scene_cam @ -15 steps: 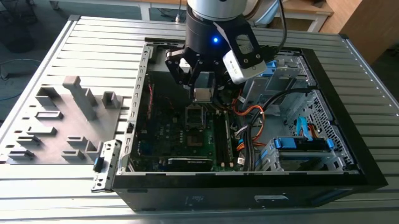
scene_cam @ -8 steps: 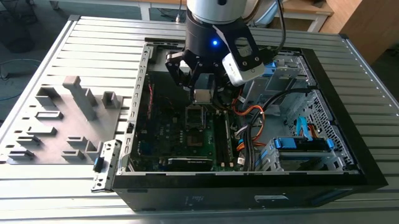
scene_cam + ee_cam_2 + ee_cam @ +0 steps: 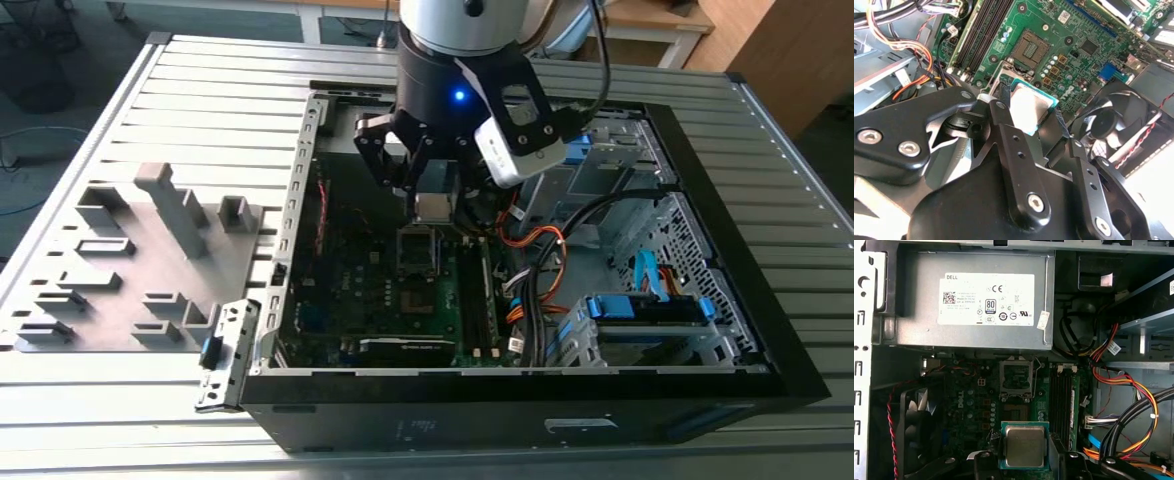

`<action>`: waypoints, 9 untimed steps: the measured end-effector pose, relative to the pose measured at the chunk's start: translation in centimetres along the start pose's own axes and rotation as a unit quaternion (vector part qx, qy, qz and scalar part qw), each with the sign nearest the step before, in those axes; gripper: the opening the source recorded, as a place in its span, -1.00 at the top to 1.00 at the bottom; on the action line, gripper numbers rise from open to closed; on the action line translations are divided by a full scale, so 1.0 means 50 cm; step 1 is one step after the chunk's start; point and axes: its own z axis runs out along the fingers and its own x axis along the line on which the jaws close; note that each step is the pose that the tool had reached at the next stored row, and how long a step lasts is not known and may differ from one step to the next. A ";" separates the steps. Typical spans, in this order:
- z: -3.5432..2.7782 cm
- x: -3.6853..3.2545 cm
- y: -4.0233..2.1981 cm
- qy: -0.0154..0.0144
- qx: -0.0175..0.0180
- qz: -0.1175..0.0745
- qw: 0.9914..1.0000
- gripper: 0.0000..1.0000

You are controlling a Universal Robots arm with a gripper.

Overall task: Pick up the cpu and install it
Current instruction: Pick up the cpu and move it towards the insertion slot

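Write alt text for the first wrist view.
The claw grips a small square silvery-topped cpu above a green motherboard, near its empty metal-framed socket. Beyond sits a grey power supply box; a black fan and coloured cables flank the board.

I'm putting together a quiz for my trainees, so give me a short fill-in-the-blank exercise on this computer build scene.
The tool holds the cpu above the green ____.
The socket is ____, with no chip in it.
The computer case is ____ in colour.
The grey blocks stand on the exterior view's ____ of the case.
Missing words: motherboard; empty; black; left.
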 end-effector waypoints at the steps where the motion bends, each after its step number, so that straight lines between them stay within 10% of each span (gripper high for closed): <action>1: 0.002 0.000 0.000 0.000 0.000 0.000 1.000 0.06; 9: 0.024 0.000 0.000 0.000 0.000 0.000 1.000 0.06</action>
